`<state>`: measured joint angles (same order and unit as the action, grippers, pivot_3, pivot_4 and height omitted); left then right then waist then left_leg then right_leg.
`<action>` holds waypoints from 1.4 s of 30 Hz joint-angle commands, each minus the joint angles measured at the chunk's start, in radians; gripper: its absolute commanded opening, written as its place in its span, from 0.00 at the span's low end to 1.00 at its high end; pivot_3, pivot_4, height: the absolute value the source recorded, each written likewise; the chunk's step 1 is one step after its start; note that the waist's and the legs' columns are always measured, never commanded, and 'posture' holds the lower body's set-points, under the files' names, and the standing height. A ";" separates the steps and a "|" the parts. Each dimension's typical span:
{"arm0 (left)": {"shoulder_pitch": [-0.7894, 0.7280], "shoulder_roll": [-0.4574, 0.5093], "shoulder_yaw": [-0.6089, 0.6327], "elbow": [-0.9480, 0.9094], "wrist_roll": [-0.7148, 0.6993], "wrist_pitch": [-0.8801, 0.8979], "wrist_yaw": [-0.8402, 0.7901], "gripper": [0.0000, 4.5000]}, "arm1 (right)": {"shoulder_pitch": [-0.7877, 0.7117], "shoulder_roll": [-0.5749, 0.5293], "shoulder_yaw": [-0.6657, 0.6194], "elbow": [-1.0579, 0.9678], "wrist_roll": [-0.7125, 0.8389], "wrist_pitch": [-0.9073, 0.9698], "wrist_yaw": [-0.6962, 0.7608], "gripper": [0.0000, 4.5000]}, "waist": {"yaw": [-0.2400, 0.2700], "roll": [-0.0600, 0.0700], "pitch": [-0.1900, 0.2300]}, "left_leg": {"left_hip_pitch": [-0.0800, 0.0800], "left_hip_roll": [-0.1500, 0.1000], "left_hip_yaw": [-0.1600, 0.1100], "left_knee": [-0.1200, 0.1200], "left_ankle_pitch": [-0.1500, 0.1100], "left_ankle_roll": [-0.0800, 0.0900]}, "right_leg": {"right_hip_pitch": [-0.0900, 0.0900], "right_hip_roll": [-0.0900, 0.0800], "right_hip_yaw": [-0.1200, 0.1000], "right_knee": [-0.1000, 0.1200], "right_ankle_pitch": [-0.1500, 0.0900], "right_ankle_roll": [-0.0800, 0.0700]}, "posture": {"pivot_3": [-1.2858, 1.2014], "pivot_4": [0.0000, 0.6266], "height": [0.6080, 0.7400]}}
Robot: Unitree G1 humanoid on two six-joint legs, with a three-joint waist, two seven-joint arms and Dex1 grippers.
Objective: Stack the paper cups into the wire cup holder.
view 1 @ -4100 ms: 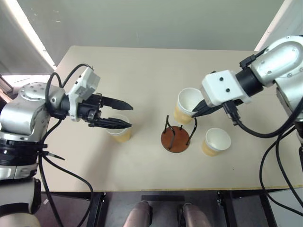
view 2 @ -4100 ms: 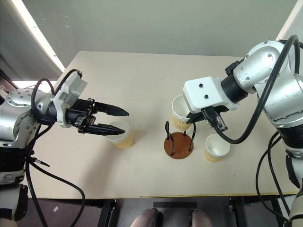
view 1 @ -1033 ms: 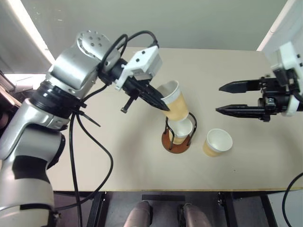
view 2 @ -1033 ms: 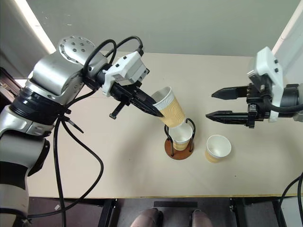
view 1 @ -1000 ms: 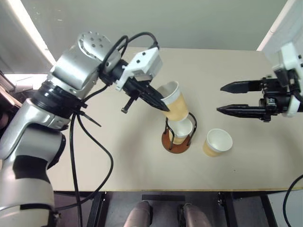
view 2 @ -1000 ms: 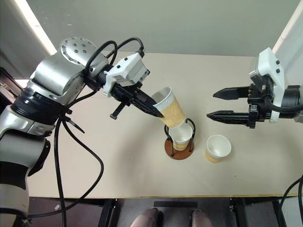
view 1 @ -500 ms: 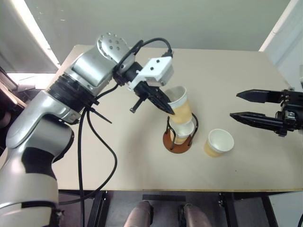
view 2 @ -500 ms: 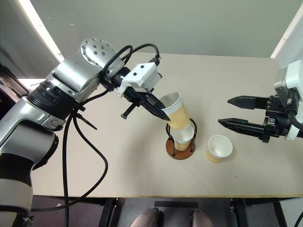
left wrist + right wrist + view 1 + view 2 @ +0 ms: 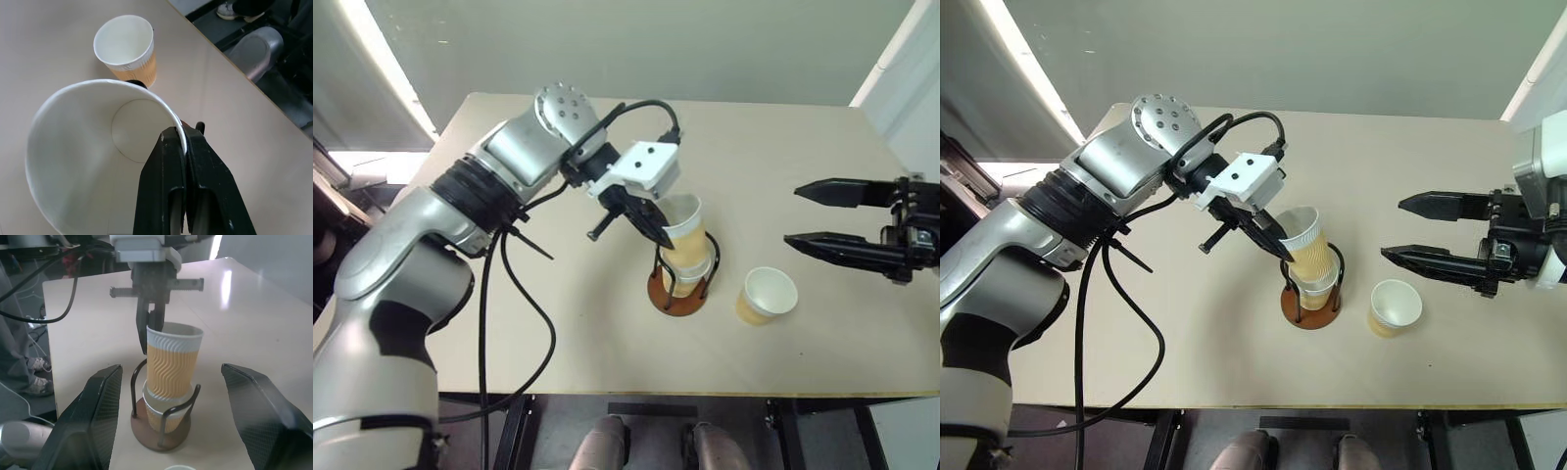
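Cup pinched by its rim in my left gripper stands nearly upright, mouth up, nested in the holder's cup; my right gripper gapes empty.

Three paper cups, one wire cup holder, and one table.

The wire cup holder stands on the table, near the middle of it. One paper cup sits inside the holder, and a second cup is partly inside the first one, between the wire loops. The left gripper is at the rim of this second cup, on its left side. A third cup stands on the table just right of the holder. The right gripper is further right, above the table, apart from the cups.
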<state>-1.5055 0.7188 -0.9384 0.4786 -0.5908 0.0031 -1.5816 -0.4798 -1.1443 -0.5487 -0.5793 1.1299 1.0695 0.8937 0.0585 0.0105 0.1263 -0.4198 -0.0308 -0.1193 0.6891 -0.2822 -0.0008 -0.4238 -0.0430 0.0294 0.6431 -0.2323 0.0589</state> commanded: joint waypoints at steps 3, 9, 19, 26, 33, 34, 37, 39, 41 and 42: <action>-0.028 -0.013 -0.020 -0.002 0.037 -0.062 -0.033 0.00 | -0.043 -0.035 0.029 0.018 0.023 -0.036 -0.021 0.74 | 0.001 0.000 0.000 | -0.001 0.000 0.000 0.002 -0.001 0.001 | 0.000 0.000 0.000 0.000 0.000 0.000 | 0.52 0.24 1.00; -0.022 -0.057 0.011 0.023 0.079 -0.105 -0.033 0.30 | -0.062 -0.047 0.069 0.025 0.020 -0.045 -0.035 0.74 | 0.003 0.000 0.000 | -0.001 0.000 0.000 0.003 -0.001 0.001 | 0.000 0.000 0.000 0.001 0.000 0.001 | 0.52 0.24 1.00; -0.014 -0.076 0.304 0.005 -0.080 0.164 -0.033 0.99 | -0.025 -0.103 0.202 -0.021 -0.089 -0.040 -0.079 0.74 | 0.004 0.000 0.000 | -0.003 0.000 0.000 0.006 -0.001 0.002 | 0.000 0.000 0.000 0.001 0.001 0.002 | 0.52 0.24 1.00; 0.118 0.027 0.497 -0.098 -0.052 0.334 -0.033 0.99 | 0.072 -0.218 0.336 -0.106 -0.229 -0.072 -0.004 0.74 | 0.002 0.001 0.000 | -0.002 0.000 0.001 0.007 -0.002 0.002 | 0.000 0.000 0.000 0.001 0.000 0.003 | 0.52 0.24 1.00; 0.289 0.150 0.624 -0.244 -0.044 0.443 -0.033 0.99 | 0.093 -0.256 0.444 -0.119 -0.361 -0.152 0.066 0.74 | 0.002 0.001 0.000 | -0.002 -0.001 0.000 0.010 -0.002 0.003 | 0.000 0.000 0.000 -0.001 0.000 0.003 | 0.52 0.24 1.00; 0.313 0.162 0.645 -0.261 -0.052 0.453 -0.033 0.99 | 0.104 -0.263 0.455 -0.114 -0.385 -0.165 0.076 0.74 | 0.003 0.001 0.000 | -0.002 -0.001 0.000 0.010 -0.002 0.003 | 0.000 0.000 0.000 -0.001 0.000 0.003 | 0.52 0.24 1.00; 0.403 0.205 0.717 -0.321 -0.073 0.484 -0.033 0.99 | 0.140 -0.284 0.502 -0.097 -0.477 -0.214 0.101 0.74 | 0.001 0.001 0.000 | -0.001 -0.001 0.000 0.010 -0.002 0.003 | 0.000 0.000 0.001 -0.001 0.000 0.003 | 0.52 0.24 1.00; 0.458 0.226 0.757 -0.361 -0.077 0.497 -0.032 0.99 | 0.146 -0.281 0.535 -0.082 -0.525 -0.242 0.113 0.74 | 0.000 0.001 0.000 | -0.001 -0.001 0.000 0.010 -0.002 0.003 | 0.001 0.000 0.001 0.000 0.000 0.003 | 0.52 0.24 1.00; 0.507 0.239 0.814 -0.391 -0.091 0.501 -0.018 0.99 | 0.145 -0.273 0.573 -0.071 -0.567 -0.261 0.124 0.74 | -0.001 0.001 0.000 | 0.000 -0.001 0.000 0.010 -0.002 0.003 | 0.001 0.000 0.001 0.000 0.000 0.003 | 0.52 0.24 1.00; 0.527 0.239 0.843 -0.401 -0.095 0.497 -0.008 0.99 | 0.147 -0.268 0.588 -0.065 -0.585 -0.270 0.128 0.74 | -0.001 0.001 0.000 | 0.000 -0.001 0.000 0.010 -0.002 0.003 | 0.001 0.000 0.001 0.000 0.000 0.003 | 0.52 0.24 1.00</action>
<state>-0.9769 0.9394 -0.1673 0.1170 -0.6558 0.5010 -1.5823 -0.3274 -1.4125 0.0300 -0.6475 0.5820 0.8259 1.0104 0.0572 0.0110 0.1260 -0.4198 -0.0318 -0.1190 0.6991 -0.2843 0.0023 -0.4230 -0.0429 0.0303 0.6434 -0.2324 0.0621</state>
